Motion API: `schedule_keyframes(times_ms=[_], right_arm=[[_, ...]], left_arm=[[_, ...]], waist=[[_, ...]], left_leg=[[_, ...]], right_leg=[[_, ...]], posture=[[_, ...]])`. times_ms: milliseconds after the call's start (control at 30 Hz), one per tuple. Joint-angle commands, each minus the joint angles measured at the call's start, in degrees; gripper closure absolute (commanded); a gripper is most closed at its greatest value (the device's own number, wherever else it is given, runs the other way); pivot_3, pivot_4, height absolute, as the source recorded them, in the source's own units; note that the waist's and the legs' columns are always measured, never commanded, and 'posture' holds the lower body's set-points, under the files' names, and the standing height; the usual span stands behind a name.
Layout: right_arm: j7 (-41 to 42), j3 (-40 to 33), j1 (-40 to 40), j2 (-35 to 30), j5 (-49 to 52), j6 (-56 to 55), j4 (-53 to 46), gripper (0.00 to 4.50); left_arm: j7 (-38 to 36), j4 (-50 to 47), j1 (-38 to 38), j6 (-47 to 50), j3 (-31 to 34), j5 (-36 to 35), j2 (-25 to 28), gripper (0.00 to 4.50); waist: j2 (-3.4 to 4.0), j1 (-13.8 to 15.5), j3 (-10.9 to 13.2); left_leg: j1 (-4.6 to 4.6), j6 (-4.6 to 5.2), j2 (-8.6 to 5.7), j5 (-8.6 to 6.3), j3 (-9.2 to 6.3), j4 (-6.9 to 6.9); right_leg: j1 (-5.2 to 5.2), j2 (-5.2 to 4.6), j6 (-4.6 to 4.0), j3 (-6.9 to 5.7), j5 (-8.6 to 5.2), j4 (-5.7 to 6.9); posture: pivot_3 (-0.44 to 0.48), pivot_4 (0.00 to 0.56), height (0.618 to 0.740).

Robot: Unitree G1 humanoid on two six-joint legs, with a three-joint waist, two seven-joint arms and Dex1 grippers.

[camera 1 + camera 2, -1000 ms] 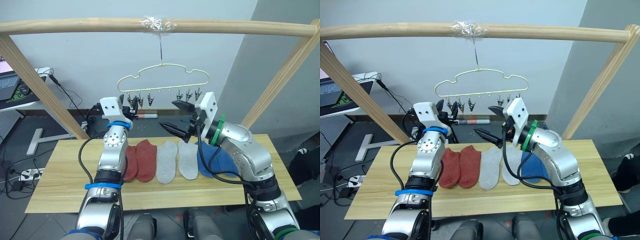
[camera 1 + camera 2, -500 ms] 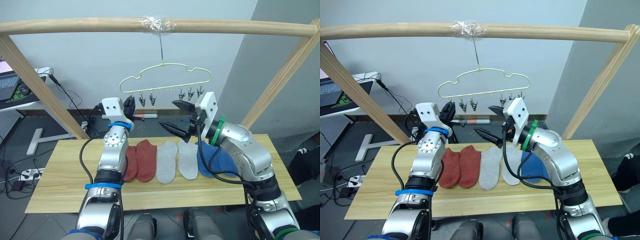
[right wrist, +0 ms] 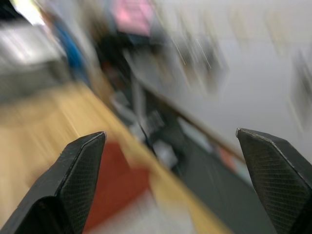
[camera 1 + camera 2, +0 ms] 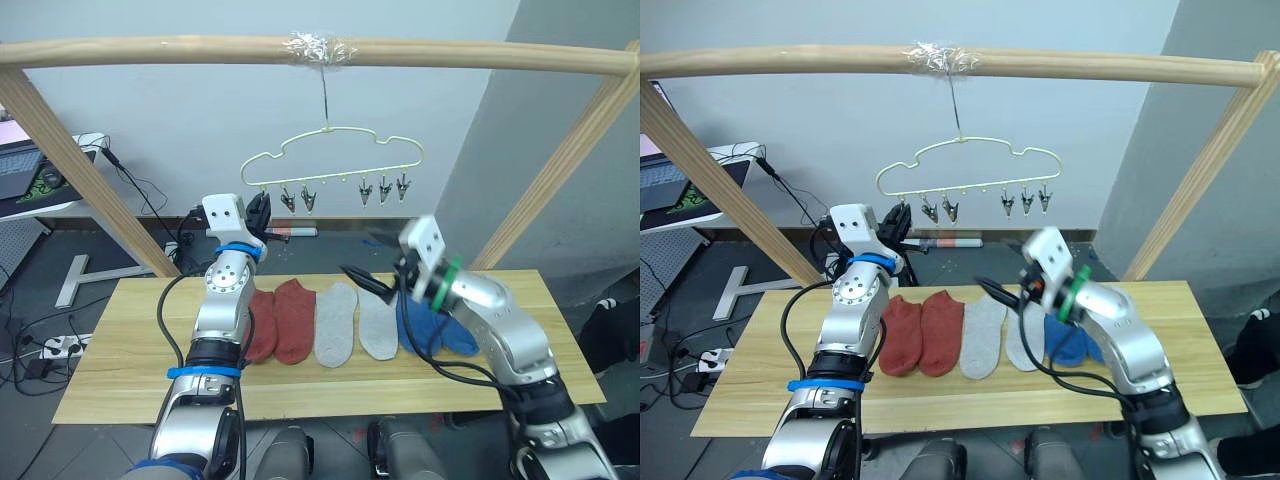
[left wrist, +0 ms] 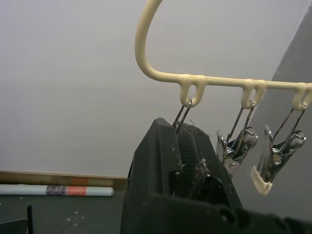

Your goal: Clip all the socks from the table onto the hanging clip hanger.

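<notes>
Left gripper (image 5: 183, 146) is pinching the leftmost clip (image 5: 181, 117) on the clip hanger (image 4: 330, 150), fingers closed on it. Right gripper (image 3: 170, 141) is gaping wide, holding nothing, hovering over the table (image 4: 120, 370) by the grey socks (image 4: 335, 322). All socks are lying in a row on the table: rust-red (image 4: 293, 320), grey, blue (image 4: 440, 330); remaining clips are hanging empty
</notes>
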Motion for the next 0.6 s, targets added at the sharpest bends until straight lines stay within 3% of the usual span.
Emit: schedule_keyframes(times_ms=[33,600], right_arm=[[-4.63,-3.29,1.12,-1.63,-3.85,-1.50,4.09,0.00],[-12.19,-9.76,-7.61,-0.34,-6.71,-1.10,34.58,0.00]], left_arm=[[-0.40,-2.19,0.68,0.85,0.56,-0.77,0.08,4.49],[-1.20,-2.83,1.13,1.50,0.66,-0.60,0.04,4.49]], waist=[[0.02,-0.31,0.08],[-0.01,-0.41,0.15]], left_leg=[[0.00,0.00,0.01,0.00,0.03,0.00],[0.06,0.00,0.12,0.00,0.46,0.00]], right_leg=[[-0.03,0.01,0.00,0.03,0.00,0.01],[-0.03,0.16,0.06,0.07,0.05,0.06]], posture=[[-0.025,0.191,0.740],[-0.021,0.191,0.740]])
